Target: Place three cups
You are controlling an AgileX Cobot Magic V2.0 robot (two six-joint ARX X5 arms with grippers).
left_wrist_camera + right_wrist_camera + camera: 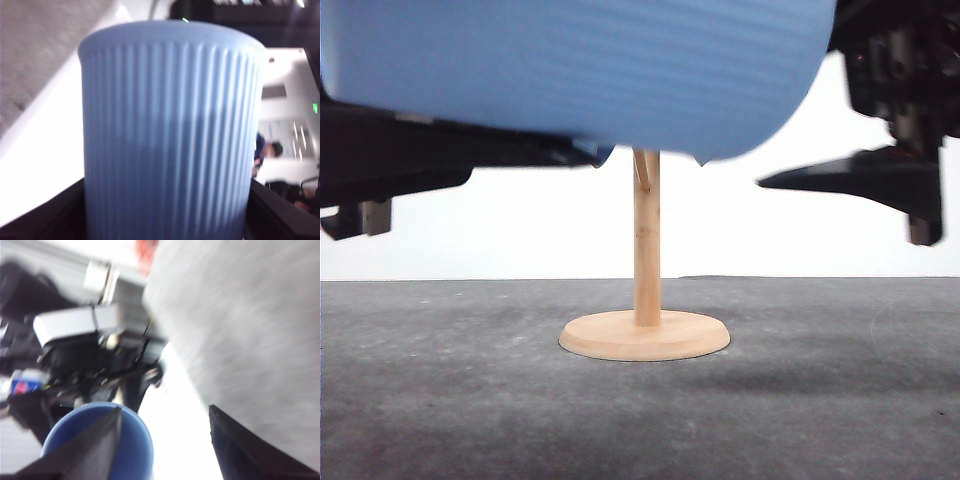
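The left gripper [165, 220] is clamped on a ribbed blue cup [580, 70], held high and close to the front camera, above the wooden stand [646, 250] on the grey tabletop [440, 400]. The right gripper [165, 440] hangs with its fingers spread and nothing between them. I'd bring the cup down slowly, mouth lined up on a peg. There's open tabletop all round the base.

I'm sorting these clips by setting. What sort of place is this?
Probably an indoor lab or office test bench, not a home. A grey mat-covered table faces a plain white backdrop, with only a wooden stand on it. In the left wrist view, behind the held cup, a seated person and white walls show.
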